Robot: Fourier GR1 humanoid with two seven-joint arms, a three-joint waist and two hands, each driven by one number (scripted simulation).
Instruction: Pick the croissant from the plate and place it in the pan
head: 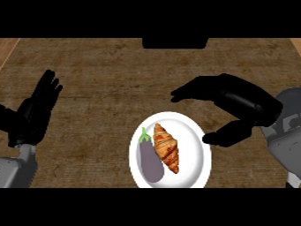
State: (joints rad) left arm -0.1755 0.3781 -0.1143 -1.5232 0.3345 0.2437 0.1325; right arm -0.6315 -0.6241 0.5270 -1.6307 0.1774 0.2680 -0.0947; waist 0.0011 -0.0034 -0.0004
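A golden-brown croissant (167, 148) lies near the middle of a white plate (195, 132) near the view's lower edge, beside a purple eggplant (149, 162). My right hand (234, 103) hovers just above and right of the plate, fingers relaxed and pointing left, thumb lowered near the plate's right rim, nothing held. My left hand (32, 112) rests open at the left, fingers up, well apart from the plate. A dark pan shows in part at the right edge, behind my right arm.
A dark object (175, 43) sits at the counter's far edge, top centre. Lighter wooden strips run along the counter's left and right sides.
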